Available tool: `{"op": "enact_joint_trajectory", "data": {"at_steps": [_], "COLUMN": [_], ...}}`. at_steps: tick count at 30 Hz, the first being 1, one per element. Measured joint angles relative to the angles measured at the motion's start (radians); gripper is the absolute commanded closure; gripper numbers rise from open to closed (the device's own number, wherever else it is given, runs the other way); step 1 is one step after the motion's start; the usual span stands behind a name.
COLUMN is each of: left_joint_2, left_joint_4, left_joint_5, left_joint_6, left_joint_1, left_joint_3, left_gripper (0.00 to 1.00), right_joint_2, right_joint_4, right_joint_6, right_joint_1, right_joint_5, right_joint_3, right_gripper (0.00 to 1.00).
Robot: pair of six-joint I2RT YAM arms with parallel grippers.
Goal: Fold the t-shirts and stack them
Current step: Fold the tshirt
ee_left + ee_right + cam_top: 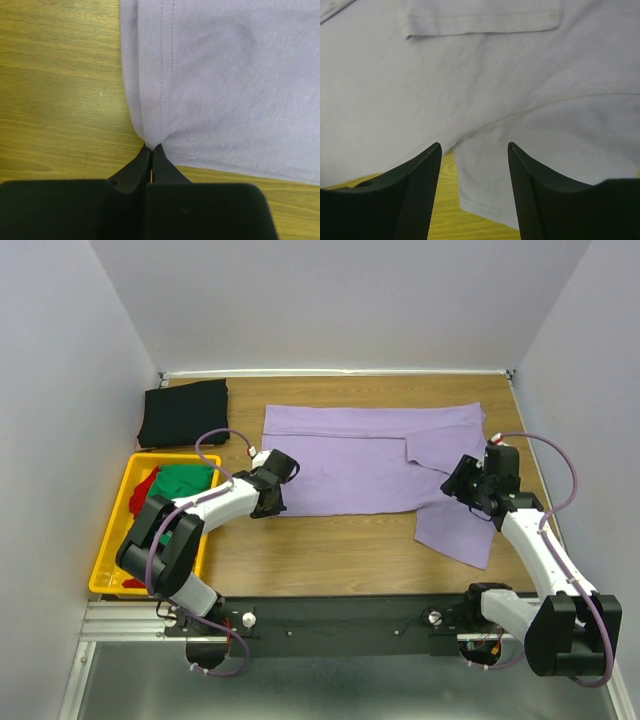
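At the left pincer tips: jaws fully closed, pinching the near-left hem corner of the lavender tee. The cloth puckers to a point right at the tips. Ahead and to the right of this pincer the tee lies spread flat on the table, with bare wood to its left. A double stitch line runs straight ahead from the pinch.

Right pincer: jaws about half open, nothing between them. It sits over the lavender tee, next to the flap that trails toward the near table edge. The tips don't touch the cloth. Ahead of it a hemmed edge lies across the tee. Between the fingers: a cloth edge and a wedge of wood.

Black tee: folded, well beyond and left of the left pincer, by the far-left corner.

Yellow crate: left of the left pincer, alongside its arm. Green tee and red tee are bunched in its far end, green nearer the pincer.
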Motion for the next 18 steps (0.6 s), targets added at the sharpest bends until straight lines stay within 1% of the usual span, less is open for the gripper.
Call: {"op": "enact_joint_trajectory", "data": {"at_steps": [4,6,12,18], "left_joint_2": [0.000,0.000,0.000,0.014], "left_joint_4": [-0.010,-0.018,-0.017,0.022], "left_joint_5": [-0.023,-0.029,-0.039,-0.039], "left_joint_6": [0.025,0.046,0.117,0.192], "left_joint_1": [0.000,0.005,0.036,0.049], "left_joint_3": [0.002,0.004,0.005,0.013], "left_gripper": [1.00,1.00,1.00,1.00], "right_joint_2": [0.006,0.028,0.134,0.233], "right_joint_4": [-0.019,-0.027,-0.060,-0.073], "right_joint_6": [0.034,0.048,0.075,0.085], "right_joint_1": [0.000,-0.022,-0.174,-0.271], "right_joint_5": [0.106,0.135,0.163,0.167], "right_joint_3": [0.000,0.001,0.001,0.018], "right_gripper": [0.37,0.37,0.39,0.44]}}
